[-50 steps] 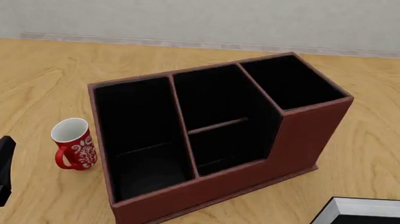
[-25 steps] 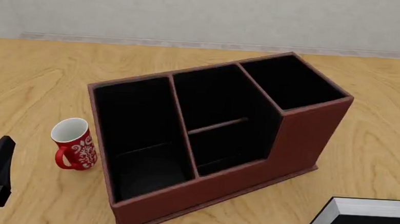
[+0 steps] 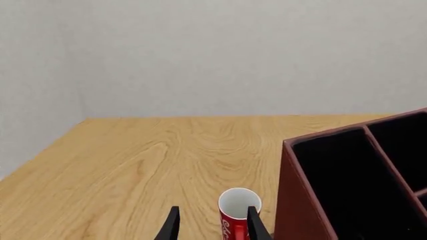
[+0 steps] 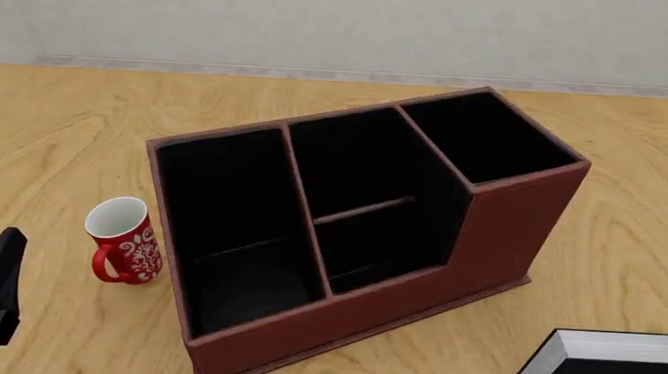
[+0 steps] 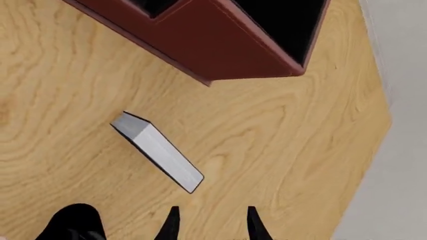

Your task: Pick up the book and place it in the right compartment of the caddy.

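Black-covered, the book (image 4: 599, 370) is left standing on the table, near the caddy (image 4: 503, 239) and in front of its right compartment (image 4: 486, 139), ungrasped. Both the left gripper (image 3: 212, 226) and right gripper (image 5: 211, 222) are held apart-fingered and empty, presumably ready for approach.

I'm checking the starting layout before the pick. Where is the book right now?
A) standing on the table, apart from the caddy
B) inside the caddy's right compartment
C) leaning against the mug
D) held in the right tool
A: the book stands on the table near the front view's lower right corner, clear of the caddy; the right tool is open and empty.
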